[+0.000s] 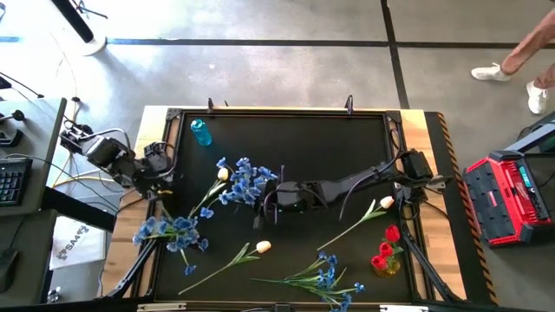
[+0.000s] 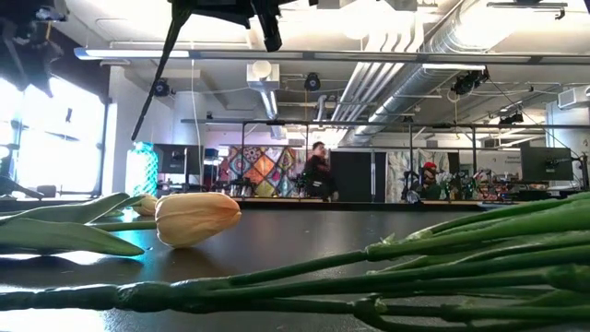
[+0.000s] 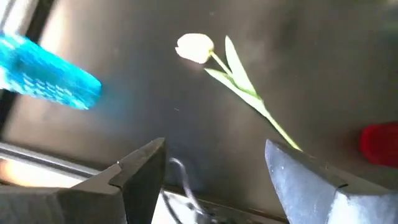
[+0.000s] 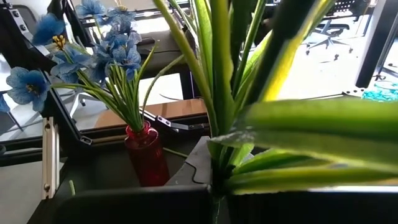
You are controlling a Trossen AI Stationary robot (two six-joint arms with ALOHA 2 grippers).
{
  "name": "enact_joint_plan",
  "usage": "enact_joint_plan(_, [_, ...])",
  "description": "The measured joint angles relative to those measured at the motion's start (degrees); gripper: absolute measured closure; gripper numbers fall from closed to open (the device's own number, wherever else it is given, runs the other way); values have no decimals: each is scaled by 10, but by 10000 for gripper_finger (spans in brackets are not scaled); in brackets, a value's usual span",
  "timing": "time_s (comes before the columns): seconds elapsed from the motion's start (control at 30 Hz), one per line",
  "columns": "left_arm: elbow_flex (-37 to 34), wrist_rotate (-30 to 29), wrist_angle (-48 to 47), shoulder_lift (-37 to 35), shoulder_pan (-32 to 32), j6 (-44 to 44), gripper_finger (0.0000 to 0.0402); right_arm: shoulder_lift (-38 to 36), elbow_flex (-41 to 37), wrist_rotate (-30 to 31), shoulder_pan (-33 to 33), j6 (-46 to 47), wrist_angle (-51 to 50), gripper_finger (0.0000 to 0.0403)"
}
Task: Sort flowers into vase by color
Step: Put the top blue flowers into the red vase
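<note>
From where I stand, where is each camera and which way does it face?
High: above the table, facing down; both arms show.
Low: tabletop height, facing across a cream tulip into the room; arm overhead.
Left wrist: past open left fingers toward the blue vase, also seen from above.
Right wrist: past shut right fingers holding green stems.

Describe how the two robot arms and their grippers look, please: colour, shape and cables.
Both arms are dark, nearly black, built of slim jointed segments. The left arm has a blocky wrist unit, and loose cables run from its base. The right arm is a long slender link ending in a bulkier gripper. In the left wrist view, the left gripper's fingers are flat, grey-black, wedge-shaped plates. No markings are readable.
</note>
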Motion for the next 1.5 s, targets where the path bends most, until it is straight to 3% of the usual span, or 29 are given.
enact_joint_plan(0.3, [12,-165,-10,44,17,46,143,0,0,-2,0,1,0,403])
enact_joint_plan(0.4, [12,-169,-9,56,31,48,143,0,0,-4,0,2,-1,403])
enact_joint_plan(0.67, [12,-122,-10,62,36,71,143,0,0,-12,0,2,-4,403])
enact_joint_plan(0.87, [12,27,-10,62,36,113,143,0,0,-14,0,2,-5,403])
enact_joint_plan(1.17, [-11,139,-9,62,35,84,143,0,0,-14,0,0,-5,403])
enact_joint_plan(1.27, [-40,167,-8,62,33,80,143,0,0,-14,1,0,-11,403])
enact_joint_plan(1.4, [-45,153,-8,70,33,62,143,0,0,-14,2,0,-21,403])
enact_joint_plan(1.5, [-45,170,-9,70,33,95,143,0,0,-15,2,0,-31,403])
